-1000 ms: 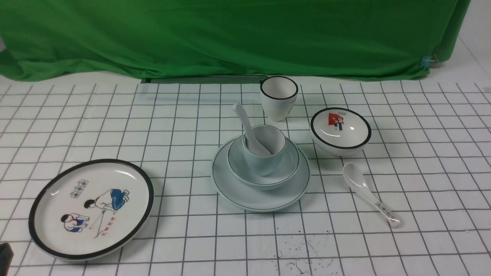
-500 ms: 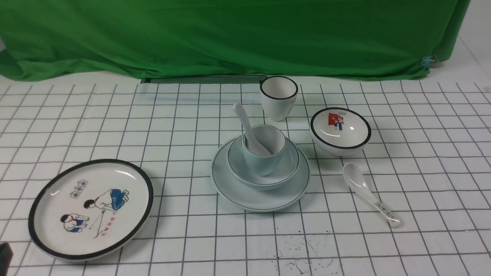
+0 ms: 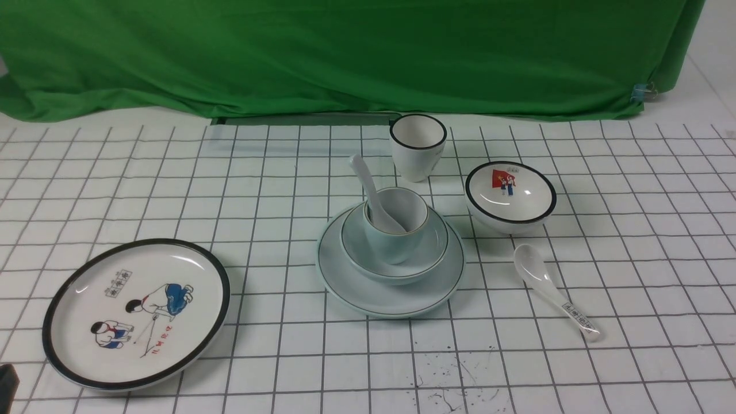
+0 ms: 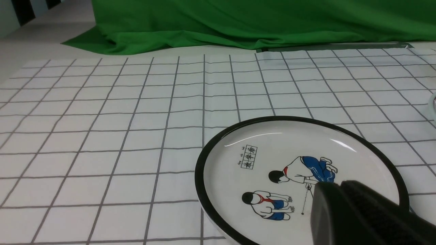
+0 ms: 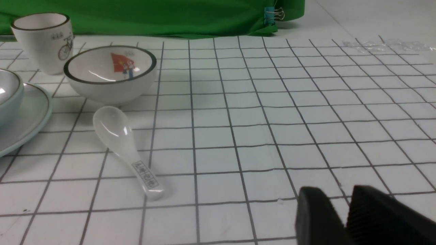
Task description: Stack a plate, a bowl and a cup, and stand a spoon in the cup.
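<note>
In the front view the pale blue-green plate (image 3: 356, 290) lies mid-table with the matching bowl (image 3: 435, 247) on it. The squat cup (image 3: 397, 244) sits in the bowl. The plain white spoon (image 3: 368, 184) stands in the cup, its handle leaning up to the left. My left gripper (image 4: 335, 185) is shut and empty, hovering in front of the cartoon plate far left of the stack. My right gripper (image 5: 337, 194) is open a little with nothing between its fingers, low over the cloth to the right of the stack. The right wrist view catches the edge of the plate (image 5: 24, 119) and of the bowl (image 5: 6, 92).
A black-rimmed cartoon plate (image 3: 138, 313) lies front left. A taller black-rimmed cup (image 3: 418, 146) stands behind the stack. A small picture bowl (image 3: 510, 195) and a printed spoon (image 3: 552, 290) lie to its right. Green cloth (image 3: 345, 52) hangs along the back.
</note>
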Tool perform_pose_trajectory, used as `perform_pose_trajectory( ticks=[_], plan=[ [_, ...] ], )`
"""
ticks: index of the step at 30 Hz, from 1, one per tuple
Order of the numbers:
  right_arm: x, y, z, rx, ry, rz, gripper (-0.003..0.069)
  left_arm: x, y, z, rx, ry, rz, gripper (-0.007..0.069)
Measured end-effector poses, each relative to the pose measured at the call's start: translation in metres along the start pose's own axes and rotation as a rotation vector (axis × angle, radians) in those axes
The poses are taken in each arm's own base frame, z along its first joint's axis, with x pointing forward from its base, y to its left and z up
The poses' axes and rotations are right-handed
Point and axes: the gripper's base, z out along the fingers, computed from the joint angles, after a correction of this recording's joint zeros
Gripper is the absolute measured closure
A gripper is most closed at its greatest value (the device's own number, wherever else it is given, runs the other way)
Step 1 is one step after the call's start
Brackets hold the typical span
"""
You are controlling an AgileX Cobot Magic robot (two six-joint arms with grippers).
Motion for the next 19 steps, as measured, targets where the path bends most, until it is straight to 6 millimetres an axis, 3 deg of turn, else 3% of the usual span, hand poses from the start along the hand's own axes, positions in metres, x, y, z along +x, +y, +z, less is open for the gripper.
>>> perform_pose_trajectory(
  ticks=[19],
  plan=[
    [0.0,0.0,0.0,0.0,0.0,0.0,0.0421,0.0,0.0,0.0,0.0,0.0,0.001,0.0653]
  ],
)
